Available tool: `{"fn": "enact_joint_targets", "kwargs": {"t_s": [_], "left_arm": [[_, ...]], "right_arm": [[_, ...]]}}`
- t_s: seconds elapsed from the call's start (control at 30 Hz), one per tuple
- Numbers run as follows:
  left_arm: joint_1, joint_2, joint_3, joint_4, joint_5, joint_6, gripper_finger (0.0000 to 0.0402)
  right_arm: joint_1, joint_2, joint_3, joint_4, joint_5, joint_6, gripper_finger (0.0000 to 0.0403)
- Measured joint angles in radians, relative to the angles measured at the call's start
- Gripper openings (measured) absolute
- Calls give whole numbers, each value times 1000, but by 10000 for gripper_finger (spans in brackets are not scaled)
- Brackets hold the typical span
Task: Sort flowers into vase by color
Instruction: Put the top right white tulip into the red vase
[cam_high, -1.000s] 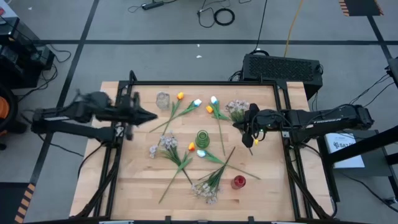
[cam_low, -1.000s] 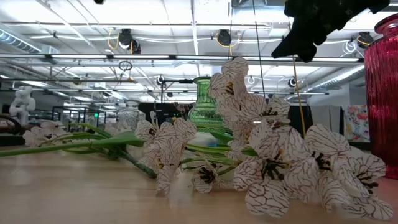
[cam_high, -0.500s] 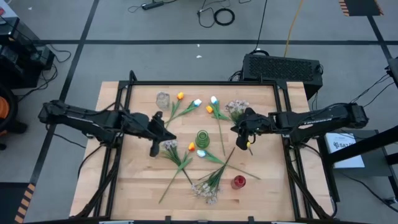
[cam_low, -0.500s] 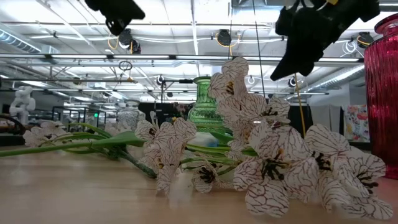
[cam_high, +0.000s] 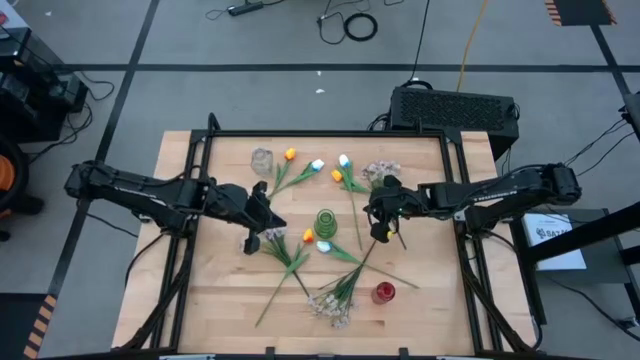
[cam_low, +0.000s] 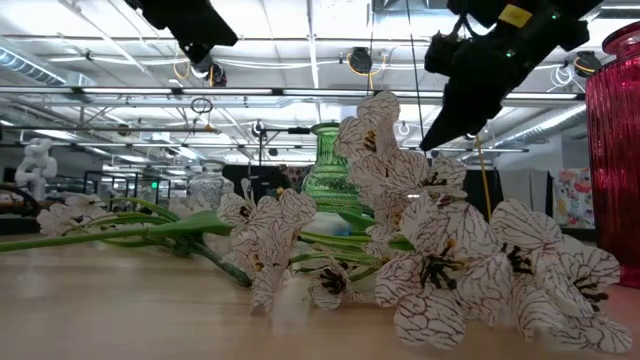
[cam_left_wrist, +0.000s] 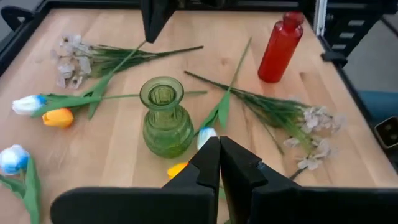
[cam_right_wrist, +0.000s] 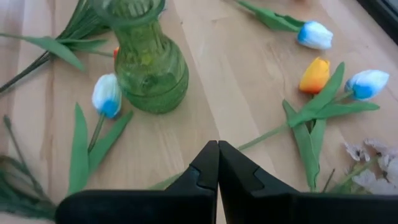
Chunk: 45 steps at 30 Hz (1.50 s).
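Observation:
A green glass vase (cam_high: 326, 221) stands mid-table, with a clear vase (cam_high: 262, 160) at the far left and a red vase (cam_high: 383, 292) at the near right. Long-stemmed flowers lie flat on the wood: orange tulips (cam_high: 290, 154), white tulips (cam_high: 317, 165) and pale blossom sprays (cam_high: 330, 305). My left gripper (cam_high: 273, 222) hangs shut above the flowers left of the green vase (cam_left_wrist: 163, 118). My right gripper (cam_high: 376, 234) hangs shut to the right of the green vase (cam_right_wrist: 149, 62). Both stand clear of the table in the low view.
A black metal frame (cam_high: 330, 134) borders the tabletop. Flower stems cross one another between the green vase and the red vase (cam_left_wrist: 281, 40). Bare wood shows along the near left (cam_high: 215, 300) and the far right corner (cam_high: 425, 160).
My left gripper has swept from the table's far left toward the green vase, dropping lower and tipping downward, then slowed. My right gripper has sunk and moved left toward the green vase. Both stayed shut. The flowers and vases have not moved.

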<state>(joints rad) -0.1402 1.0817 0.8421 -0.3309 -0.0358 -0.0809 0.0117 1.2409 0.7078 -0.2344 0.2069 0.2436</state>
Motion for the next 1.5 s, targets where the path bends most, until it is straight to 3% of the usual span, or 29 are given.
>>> {"fn": "enact_joint_targets", "kwargs": {"t_s": [0.67,0.97,1.1,1.3,1.5], "left_arm": [[0,53,0,37,34,-44,18],[0,53,0,39,34,-44,18],[0,53,0,39,33,-44,18],[0,53,0,41,27,-34,18],[0,53,0,53,25,-10,18]], "right_arm": [[-77,12,22,20,3,9,0],[-77,13,58,-13,-55,228,0],[-63,21,85,24,-94,238,2],[-83,60,85,43,36,299,29],[-98,192,85,53,36,375,61]]}}
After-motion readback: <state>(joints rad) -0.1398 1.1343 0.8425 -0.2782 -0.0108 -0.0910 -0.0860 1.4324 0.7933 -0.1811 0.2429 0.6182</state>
